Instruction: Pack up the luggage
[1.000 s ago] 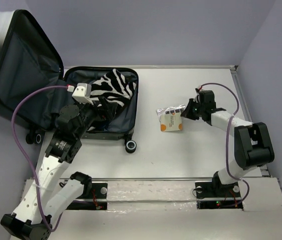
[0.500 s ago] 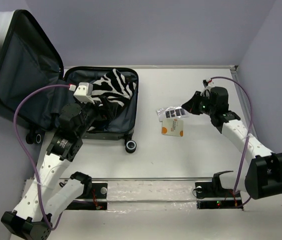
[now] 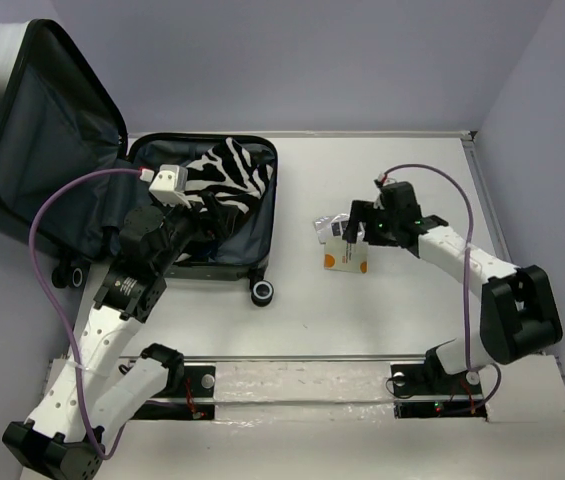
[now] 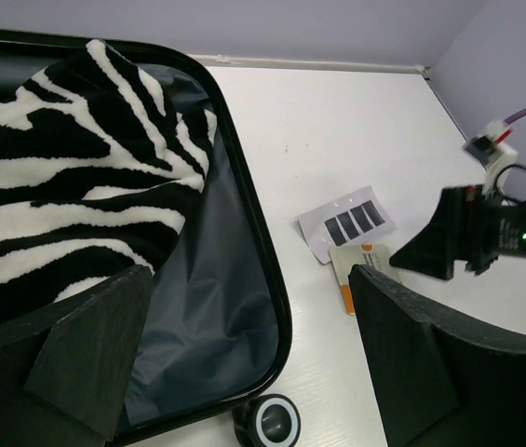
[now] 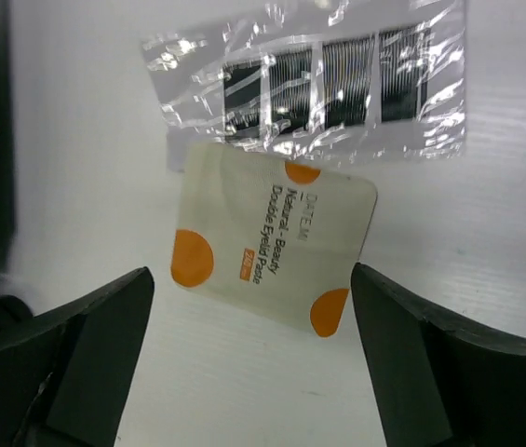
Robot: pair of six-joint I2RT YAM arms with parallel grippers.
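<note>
Orange-dotted card [image 5: 272, 247] touching clear strip packet [image 5: 337, 88] on white table [image 3: 362, 310]

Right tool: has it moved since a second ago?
Yes. The right tool has risen a little and now hangs open over the orange-dotted packet.

Luggage [image 3: 250, 236], open: one. Zebra-striped cloth [image 3: 224, 175]: one. Clear packet [image 5: 309, 140]: one, holding four dark strips [image 5: 342, 91]. Cream sachet [image 5: 272, 244] with three orange spots: one. Robot arms: two, left arm [image 3: 112, 300] and right arm [image 3: 457, 255]. Purple cables [image 3: 30, 235] [image 3: 424, 167]: two.
</note>
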